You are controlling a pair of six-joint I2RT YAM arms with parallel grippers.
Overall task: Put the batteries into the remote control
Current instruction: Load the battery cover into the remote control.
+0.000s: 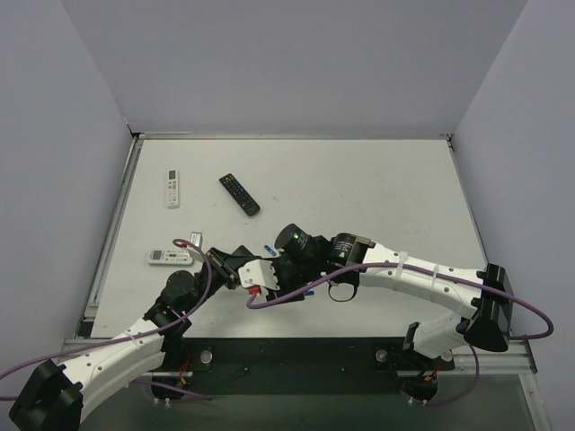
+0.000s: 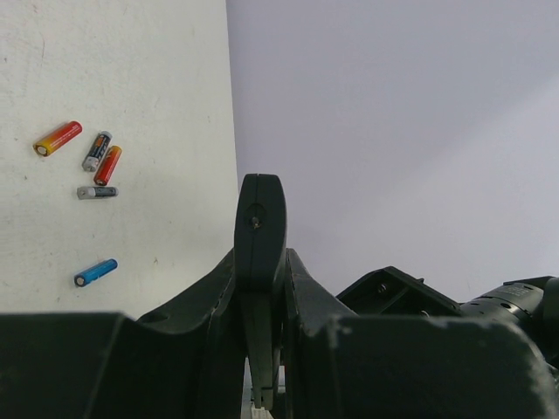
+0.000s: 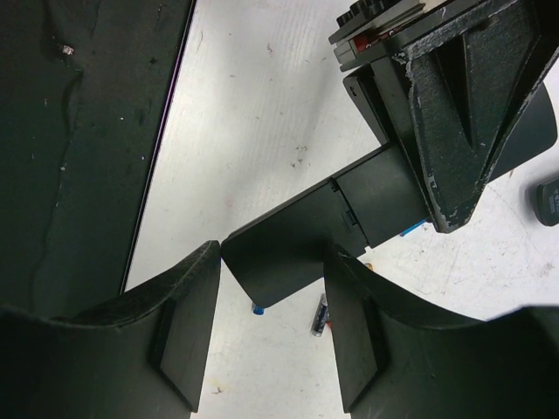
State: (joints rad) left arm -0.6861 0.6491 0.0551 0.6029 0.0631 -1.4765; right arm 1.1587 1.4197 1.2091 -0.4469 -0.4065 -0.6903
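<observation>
Left claw (image 2: 260, 272) clenched on the remote control (image 2: 259, 214) holds it off the desk (image 2: 131, 78) so my right claw (image 3: 272, 292), straddling its end, gripping or not I cannot tell, can open it.

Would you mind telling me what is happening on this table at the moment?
The left gripper is clamped on the slim matte-black bar-shaped remote control, holding it up off the white table. The right gripper straddles its free end; whether it is squeezing is unclear. The small cylindrical batteries, red-orange, dark and blue, lie loose on the table, none in either gripper.
</observation>
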